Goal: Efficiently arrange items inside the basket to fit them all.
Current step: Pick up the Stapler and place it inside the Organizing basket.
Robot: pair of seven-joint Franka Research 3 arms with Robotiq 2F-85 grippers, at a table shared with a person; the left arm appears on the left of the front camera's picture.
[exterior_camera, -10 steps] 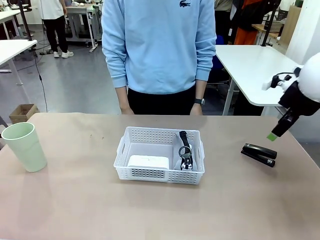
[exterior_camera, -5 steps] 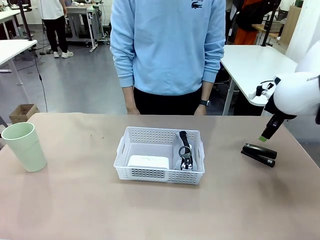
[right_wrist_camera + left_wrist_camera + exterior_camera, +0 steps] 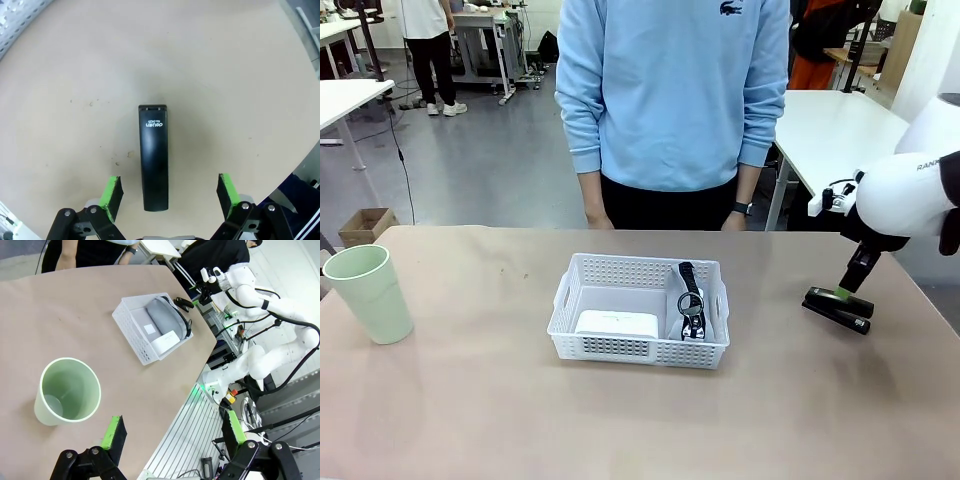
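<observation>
The white lattice basket [image 3: 638,311] stands mid-table, holding the small white block [image 3: 616,323] at its left front and the grey zip case [image 3: 691,302] on edge at its right. The black stapler [image 3: 837,308] lies on the table to the right of the basket. My right gripper [image 3: 846,293] hovers open just over the stapler; in the right wrist view the stapler [image 3: 154,156] lies lengthwise between the two green pads [image 3: 112,192]. The pale green cup [image 3: 370,293] stands upright at the table's left. My left gripper [image 3: 172,432] is open, high and off to the side of the cup [image 3: 68,396], which is empty; the basket [image 3: 145,326] is farther off.
A person in a light blue sweatshirt [image 3: 672,95] stands at the far side of the table with hands hanging down. The table's right edge [image 3: 932,300] is close to the stapler. White tables stand behind.
My right gripper has come down and leftward from above the table's right edge to just over the stapler. The person has shifted slightly to the right.
</observation>
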